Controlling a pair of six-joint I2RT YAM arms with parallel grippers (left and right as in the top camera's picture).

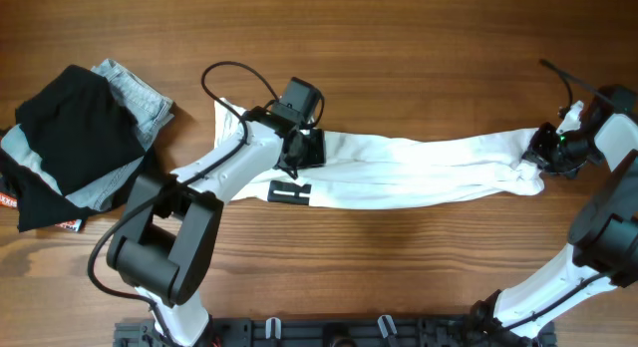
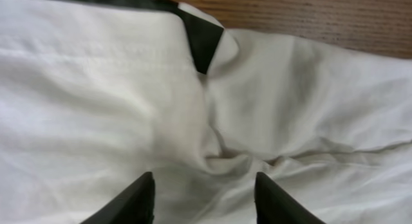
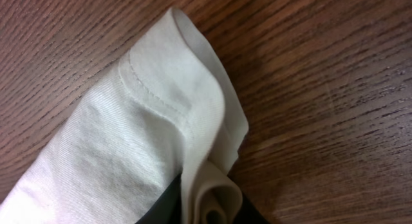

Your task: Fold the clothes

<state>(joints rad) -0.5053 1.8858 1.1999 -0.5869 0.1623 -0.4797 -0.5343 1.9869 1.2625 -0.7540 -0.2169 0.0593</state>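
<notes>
Overhead, the T-shirt (image 1: 419,170) lay drawn out in a long, rumpled band across the middle of the table (image 1: 399,38), its long axis running side to side between my two hands. My left gripper (image 1: 302,148) sat over the wider left end, just above the printed black bars (image 1: 290,193), and my right gripper (image 1: 551,150) was at the narrow, bunched right end. From the left wrist, my fingertips (image 2: 138,199) stood apart with creased white cloth lying between and beneath them, nothing pinched that I could see, so I took that hand as open and resting at the fabric. From the right wrist, a stitched hem corner curled down into my dark jaws at the bottom of the view, but that hand was not yet clamped on the shirt. I judged the coming fold would turn on that long axis: the right hand was at the far end and would have to grip it and carry it along the band toward the left, while the left hand, nearer the bulk of the cloth, also needed a grip first. No container was in view; a black garment (image 1: 65,138) and a pale grey-blue piece (image 1: 140,96) lay heaped together at the table's left edge, well apart from the shirt
</notes>
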